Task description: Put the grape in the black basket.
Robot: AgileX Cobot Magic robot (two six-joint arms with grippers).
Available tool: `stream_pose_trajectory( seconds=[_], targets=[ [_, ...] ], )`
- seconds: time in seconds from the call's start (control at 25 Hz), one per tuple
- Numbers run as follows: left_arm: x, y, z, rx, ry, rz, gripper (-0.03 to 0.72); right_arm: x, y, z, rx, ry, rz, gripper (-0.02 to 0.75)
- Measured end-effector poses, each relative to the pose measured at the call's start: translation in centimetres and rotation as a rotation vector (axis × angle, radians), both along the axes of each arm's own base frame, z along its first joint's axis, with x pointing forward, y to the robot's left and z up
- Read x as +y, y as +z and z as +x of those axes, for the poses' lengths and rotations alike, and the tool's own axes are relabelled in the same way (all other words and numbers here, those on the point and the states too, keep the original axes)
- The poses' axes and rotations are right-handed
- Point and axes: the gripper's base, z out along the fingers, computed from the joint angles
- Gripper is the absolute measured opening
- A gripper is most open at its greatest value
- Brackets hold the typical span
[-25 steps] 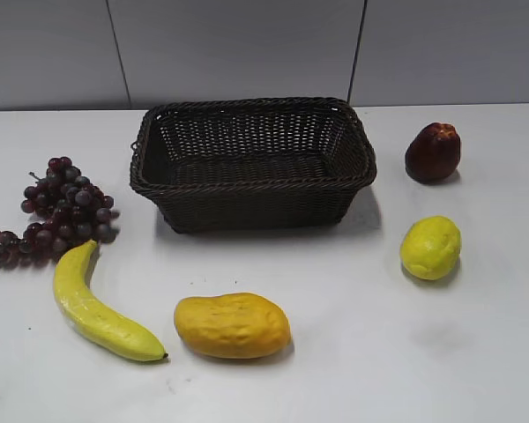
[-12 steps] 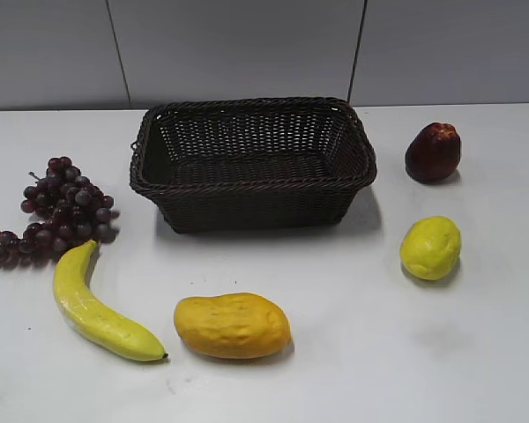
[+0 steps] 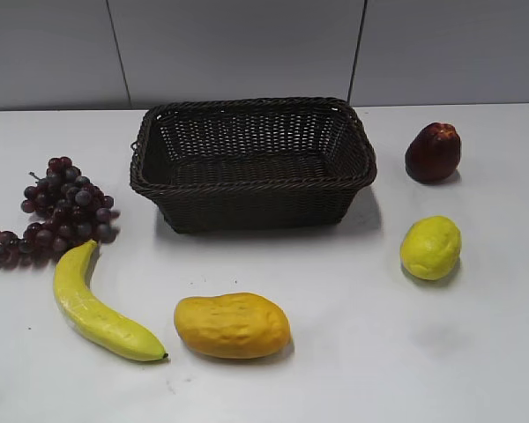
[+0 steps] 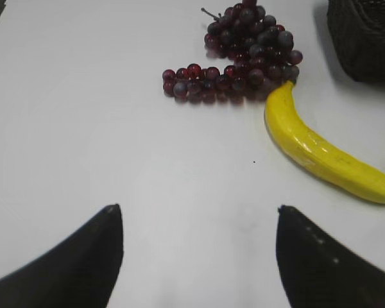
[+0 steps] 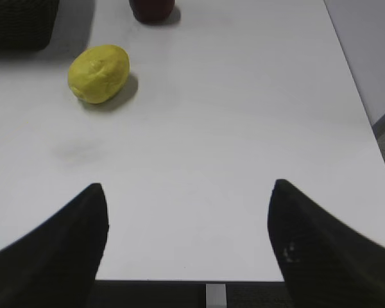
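The grape (image 3: pixel 60 211), a bunch of dark purple-red berries, lies at the table's left edge, left of the black basket (image 3: pixel 252 112). The basket is woven, rectangular and empty, at the back middle. In the left wrist view the grape (image 4: pixel 244 54) lies far ahead of my left gripper (image 4: pixel 199 208), which is open and empty over bare table; a corner of the basket (image 4: pixel 366 35) shows at top right. My right gripper (image 5: pixel 189 186) is open and empty near the table's front edge. Neither gripper shows in the exterior view.
A yellow banana (image 3: pixel 93 308) lies just below the grape, touching it in the left wrist view (image 4: pixel 324 154). An orange mango (image 3: pixel 232 325) sits front middle. A lemon (image 3: pixel 430 248) and a dark red apple-like fruit (image 3: pixel 433 152) sit right. The white table's right edge (image 5: pixel 356 96) is close.
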Motion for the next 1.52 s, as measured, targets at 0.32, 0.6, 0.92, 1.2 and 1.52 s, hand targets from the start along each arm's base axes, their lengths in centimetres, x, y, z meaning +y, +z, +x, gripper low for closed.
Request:
stream_pose_trajectory(
  seconds=[0.32,0.6,0.92,1.2,1.52],
  targets=[
    [-0.1,-0.5,2.0,0.137,0.0,0.006,0.572,0.0,0.0,0.0,0.0,0.0,0.0,0.588],
    [-0.1,-1.0,3.5,0.24,-0.001,0.011,0.572,0.0,0.0,0.0,0.0,0.0,0.0,0.588],
    [-0.2,-0.5,5.2,0.299,-0.028,0.038,0.567,0.0,0.0,0.0,0.0,0.0,0.0,0.588],
    [-0.3,1.2,8.0,0.329,-0.047,0.055,0.567,0.0,0.0,0.0,0.0,0.0,0.0,0.588],
    [-0.5,3.4,13.2,0.358,-0.088,0.09,0.56,0.0,0.0,0.0,0.0,0.0,0.0,0.588]
  ],
)
